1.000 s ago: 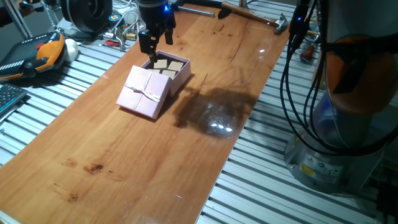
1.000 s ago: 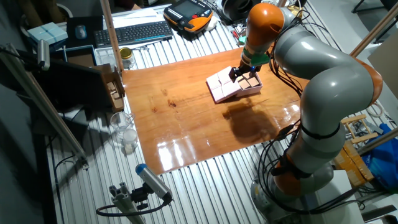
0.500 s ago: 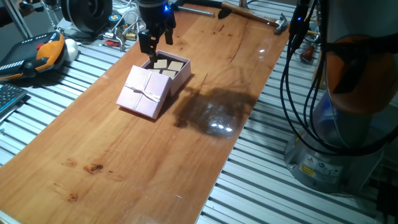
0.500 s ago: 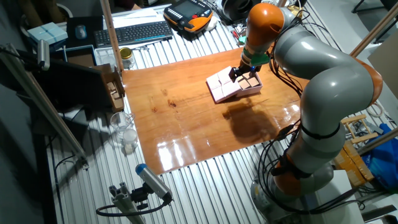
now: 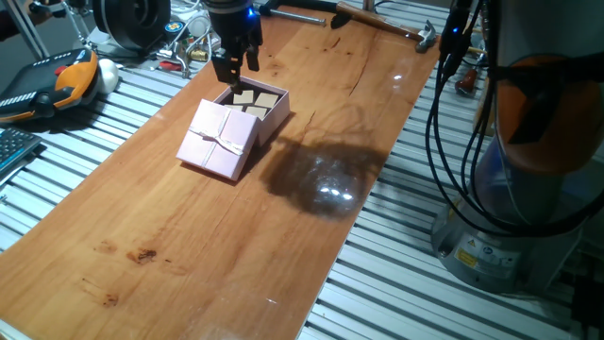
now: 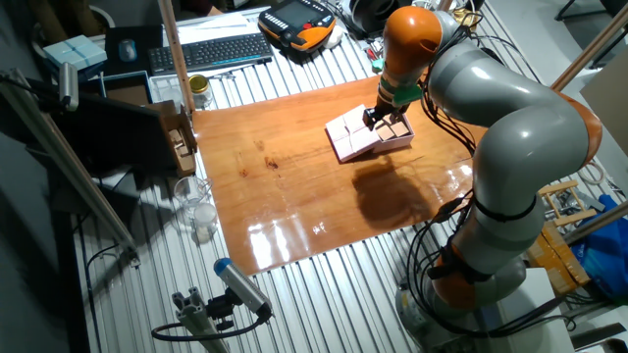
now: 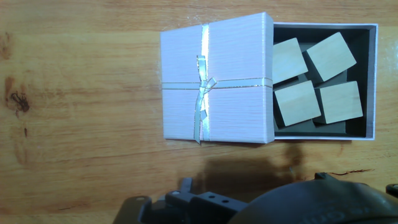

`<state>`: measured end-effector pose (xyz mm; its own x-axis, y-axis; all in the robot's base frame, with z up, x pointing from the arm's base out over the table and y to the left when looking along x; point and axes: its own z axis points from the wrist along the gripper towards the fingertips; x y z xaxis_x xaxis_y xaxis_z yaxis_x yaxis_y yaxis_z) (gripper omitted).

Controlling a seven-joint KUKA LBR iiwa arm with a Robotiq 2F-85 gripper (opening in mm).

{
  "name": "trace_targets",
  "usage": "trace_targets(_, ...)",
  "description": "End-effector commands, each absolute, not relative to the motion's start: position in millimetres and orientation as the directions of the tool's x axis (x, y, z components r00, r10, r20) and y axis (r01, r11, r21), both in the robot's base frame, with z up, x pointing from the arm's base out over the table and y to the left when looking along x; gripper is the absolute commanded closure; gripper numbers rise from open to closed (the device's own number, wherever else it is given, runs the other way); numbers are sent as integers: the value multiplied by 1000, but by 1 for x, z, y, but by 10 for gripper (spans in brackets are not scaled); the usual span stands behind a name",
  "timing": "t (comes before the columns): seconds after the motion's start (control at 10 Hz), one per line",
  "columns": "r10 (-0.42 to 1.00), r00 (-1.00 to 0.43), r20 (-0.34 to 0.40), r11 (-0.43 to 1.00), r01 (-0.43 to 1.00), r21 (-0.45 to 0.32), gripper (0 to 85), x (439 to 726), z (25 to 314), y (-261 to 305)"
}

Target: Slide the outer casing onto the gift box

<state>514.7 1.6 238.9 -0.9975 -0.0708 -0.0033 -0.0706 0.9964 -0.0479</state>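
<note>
Currently the outer casing (image 7: pixel 214 78) covers only a small part of the gift box (image 7: pixel 367 78) on the desk (image 5: pixel 236 236); the exposed part remains to be sleeved. End effector (image 5: pixel 233 66) hovers above the box, holding nothing; fingers are wide apart.

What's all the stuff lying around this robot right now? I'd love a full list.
outer casing: one, pale pink with cream ribbon and bow, partly over the tray.
gift box: one, pale pink tray, mostly uncovered.
beige squares: four visible, loose in the tray.
wooden board: one, brown, under the box.
hammer: one, far edge of board.
keyboard: one, black, beyond the board.
pendant: one, orange and black, beside keyboard.
arm: one, grey and orange.
gripper: one, black, above the tray.
</note>
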Motion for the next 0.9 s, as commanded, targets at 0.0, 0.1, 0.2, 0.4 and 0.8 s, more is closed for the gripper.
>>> trace_targets(0.0,-71,-997,-5,996,-71,-48,850,515,238,2)
trace_targets(0.1,-71,-997,-5,996,-71,-48,850,515,238,2)
trace_targets(0.2,-71,-997,-7,996,-71,-45,850,515,238,2)
trace_targets(0.4,-70,-998,-10,996,-69,-47,850,515,238,3)
trace_targets(0.8,-63,-998,-16,997,-62,-44,850,519,236,6)
